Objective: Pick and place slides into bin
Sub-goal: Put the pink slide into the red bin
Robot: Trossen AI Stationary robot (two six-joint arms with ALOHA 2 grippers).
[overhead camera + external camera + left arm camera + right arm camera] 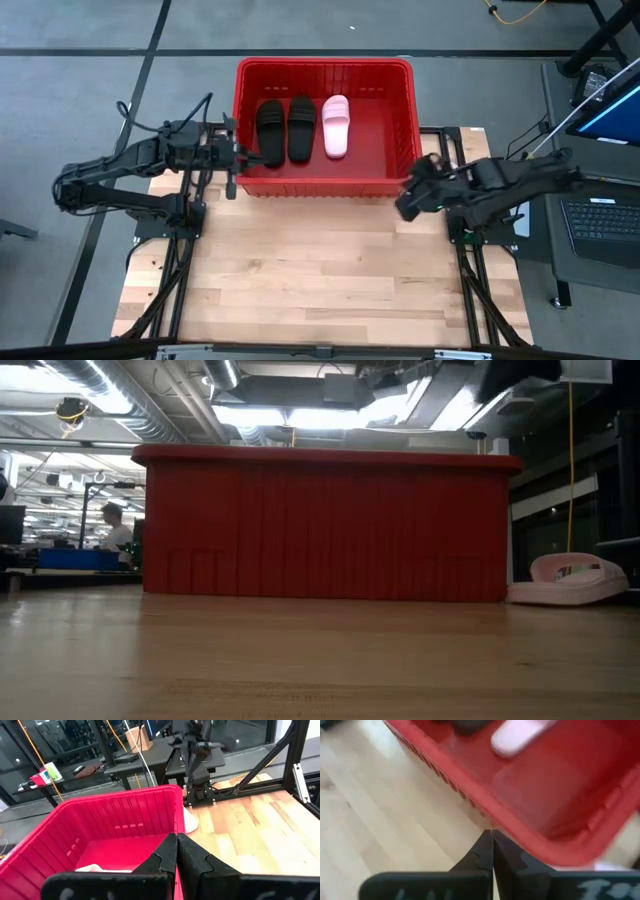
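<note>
1. The light wooden plank table [320, 290] carries everything, and the large rectangular red plastic bin [325, 70] with ribbed, slotted walls stands at its far edge, serving here as the landmark.
2. The dark left arm reaches in from the bin's left side, and the left gripper [243, 155] sits at the bin's near-left corner, well above the rim. In the left wrist view its fingers [165, 857] are pressed together with nothing between them.
3. The dark right arm comes from the bin's right side, and the right gripper [410, 203] hovers just off the bin's near-right corner, above the table. In the right wrist view its fingers [482, 852] also meet tip to tip, holding nothing.
4. Inside the bin, two matte black open-toe slide sandals [270, 130] [302, 126] lie side by side towards its left wall, and one light pink slide sandal [336, 126] lies just beside them near the middle, all pointing across the bin.
5. A second light pink slide sandal [570, 582] rests on the table outside the bin, close to its right wall in the low view; the high view hides it behind the right arm.
6. By these pictures three of four slides are placed. What remains appears to be one pickup: the right gripper, nearest the stray pink sandal, must open, grasp it and lift it over the rim into the free space at the bin's right side.
</note>
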